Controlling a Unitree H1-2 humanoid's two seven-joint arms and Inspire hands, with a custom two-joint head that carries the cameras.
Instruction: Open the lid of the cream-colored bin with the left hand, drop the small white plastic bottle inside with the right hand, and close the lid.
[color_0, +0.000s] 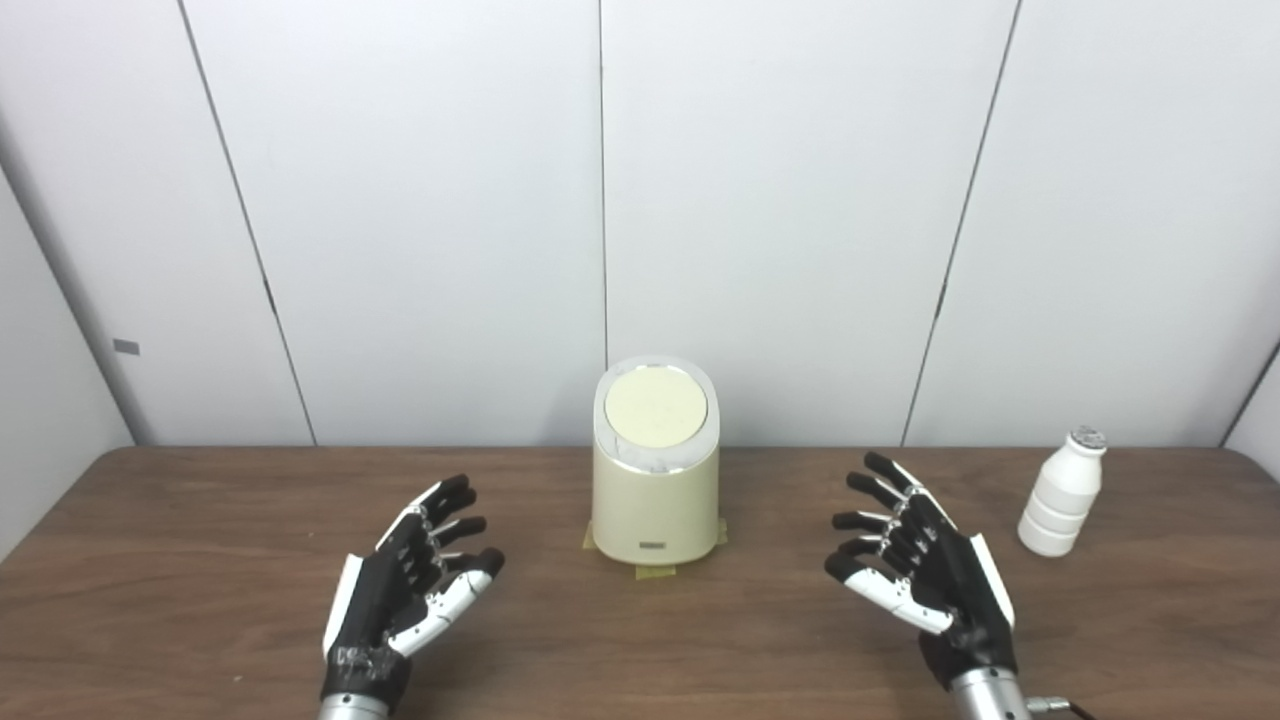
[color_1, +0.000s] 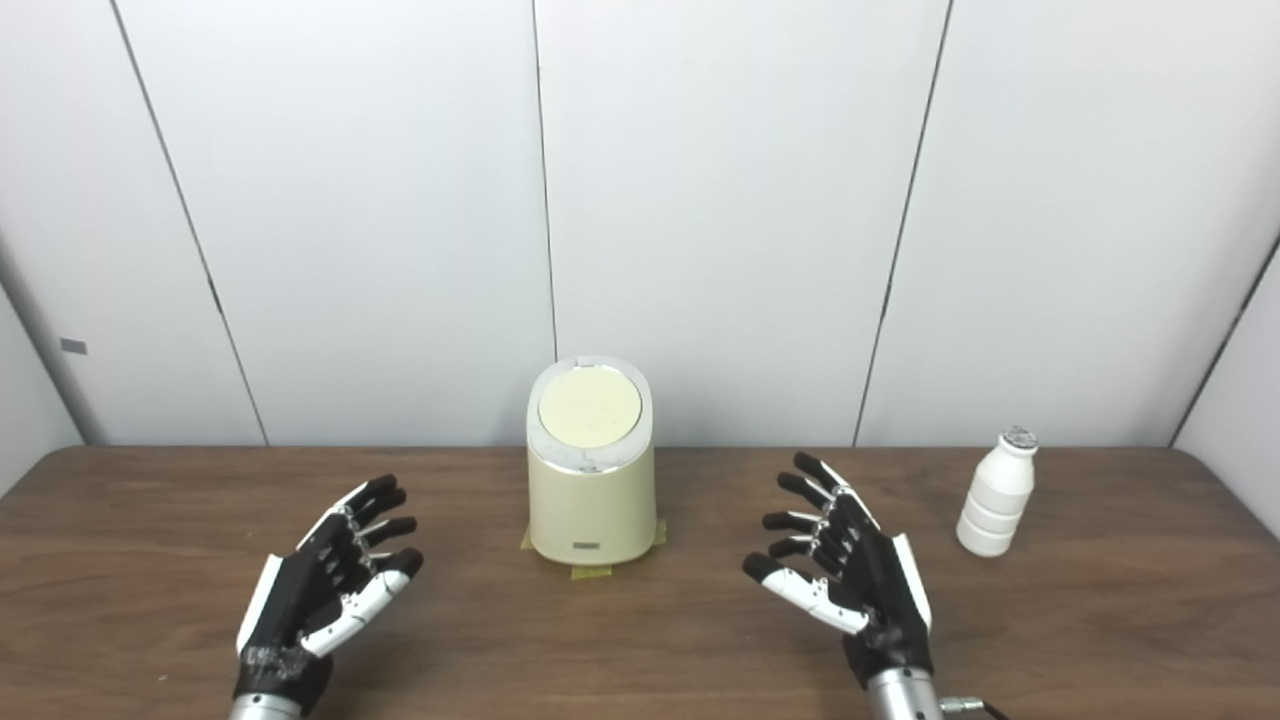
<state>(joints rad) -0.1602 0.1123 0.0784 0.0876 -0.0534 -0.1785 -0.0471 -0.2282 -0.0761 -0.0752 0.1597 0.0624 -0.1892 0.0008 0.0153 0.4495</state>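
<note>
The cream-colored bin (color_0: 655, 500) stands upright at the middle of the wooden table (color_0: 200, 560), held down by bits of yellow tape. Its round lid (color_0: 656, 408) lies flat and closed inside a pale rim. A small white ribbed plastic bottle (color_0: 1062, 492) with a silver cap stands upright at the right, near the back edge. My left hand (color_0: 410, 585) hovers over the table to the left of the bin, open, fingers spread, holding nothing. My right hand (color_0: 925, 565) is open between the bin and the bottle, touching neither.
White wall panels (color_0: 780, 200) rise right behind the table's back edge, close to the bin. The brown tabletop stretches wide on both sides of the hands, its rounded corners visible at far left and far right.
</note>
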